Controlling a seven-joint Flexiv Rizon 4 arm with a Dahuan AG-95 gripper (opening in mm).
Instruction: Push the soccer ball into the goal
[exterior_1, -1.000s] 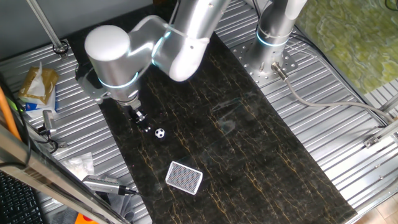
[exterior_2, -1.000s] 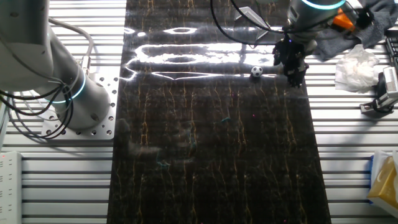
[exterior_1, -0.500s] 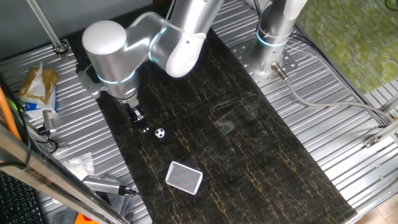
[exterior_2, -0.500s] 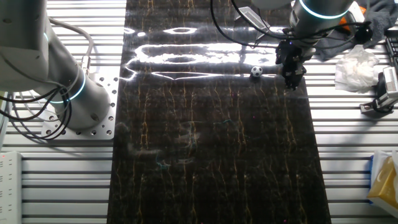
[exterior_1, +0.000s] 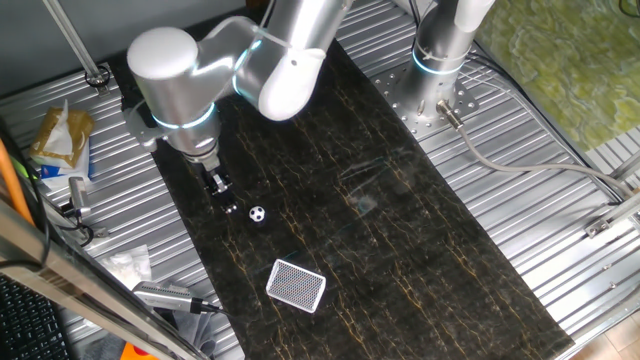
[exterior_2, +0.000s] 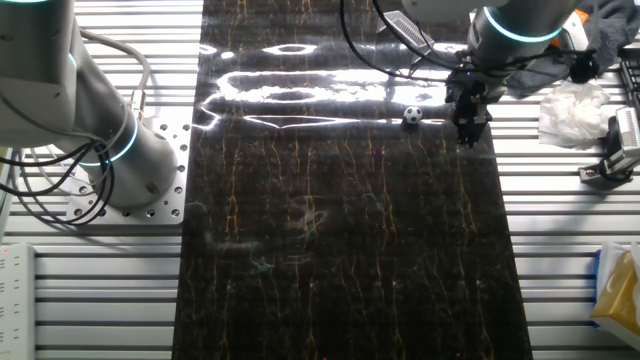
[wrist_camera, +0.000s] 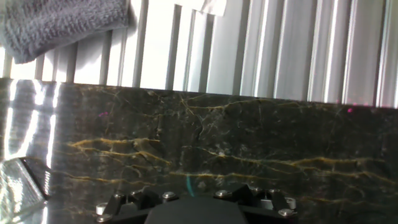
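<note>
The small black-and-white soccer ball (exterior_1: 257, 214) lies on the dark marble mat (exterior_1: 380, 230); it also shows in the other fixed view (exterior_2: 412, 114). The goal (exterior_1: 296, 285), a white-rimmed rectangle of dark mesh, lies flat on the mat, nearer the camera than the ball. A corner of it shows at the hand view's lower left (wrist_camera: 18, 183). My gripper (exterior_1: 229, 206) points down just left of the ball, a small gap between them, fingers together and empty. In the other fixed view the gripper (exterior_2: 464, 132) stands right of the ball. The ball is out of the hand view.
A grey cloth (wrist_camera: 62, 25) lies on the ribbed metal table beyond the mat's edge. A yellow packet (exterior_1: 62, 138), crumpled plastic (exterior_1: 130, 265) and tools lie left of the mat. A second arm's base (exterior_1: 440, 60) stands at the far right.
The gripper has turned slightly in place. The ball and the goal have not moved.
</note>
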